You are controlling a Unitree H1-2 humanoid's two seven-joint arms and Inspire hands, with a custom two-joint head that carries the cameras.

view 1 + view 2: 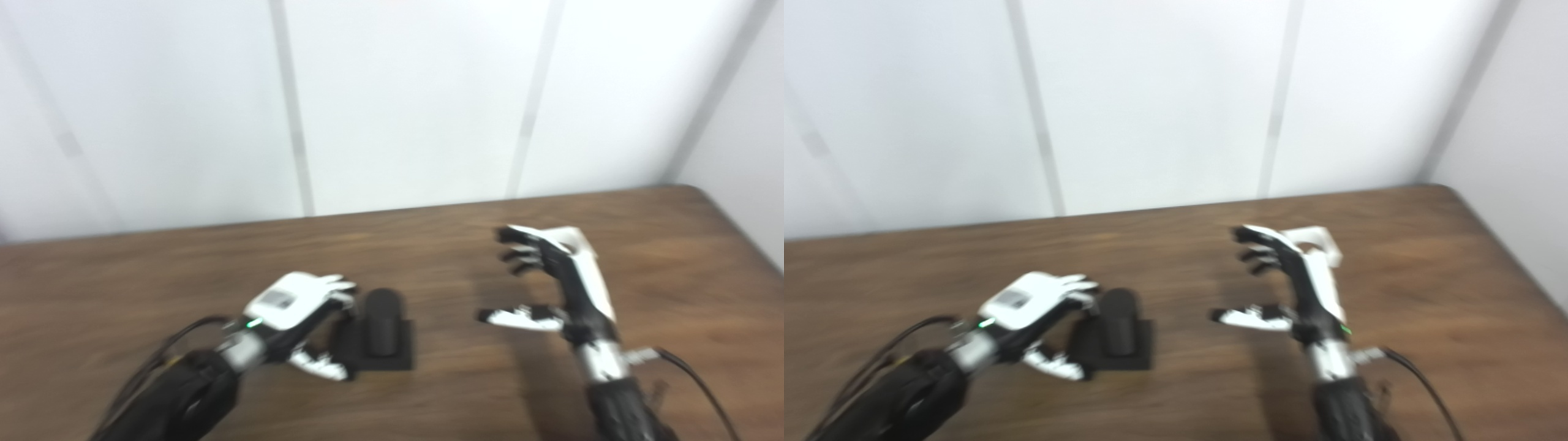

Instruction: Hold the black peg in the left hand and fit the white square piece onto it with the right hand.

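Observation:
The black peg, a short cylinder on a square black base, stands on the brown table left of centre. My left hand is right beside it on its left, open, its fingers reaching the peg's top and its thumb low by the base; it has no clear hold. My right hand is open, held edge-up to the right of the peg, thumb pointing left. The white square piece lies on the table just beyond that hand, partly hidden by it. Both views are blurred.
The wooden table ends at a white panelled wall at the back, and its right edge runs diagonally. Black cables trail from both wrists.

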